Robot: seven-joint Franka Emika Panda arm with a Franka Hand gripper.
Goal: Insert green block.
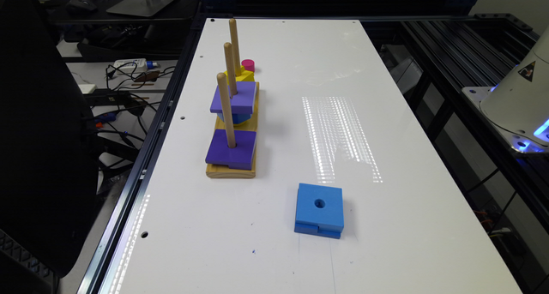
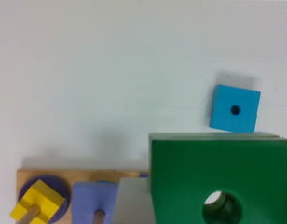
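The green block [image 2: 181, 172] fills the wrist view's near corner, cut off at the frame edge, hiding part of the wooden peg base [image 2: 64, 176]. The jaws grip it; the blue block [image 2: 235, 108] lies apart on the table [image 1: 300, 62]

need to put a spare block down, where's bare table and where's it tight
Bare white table lies between the peg board and the exterior view's right edge, and beyond the blue block. The near strip before that block is free too. Tight: around the three pegs with stacked purple blocks.
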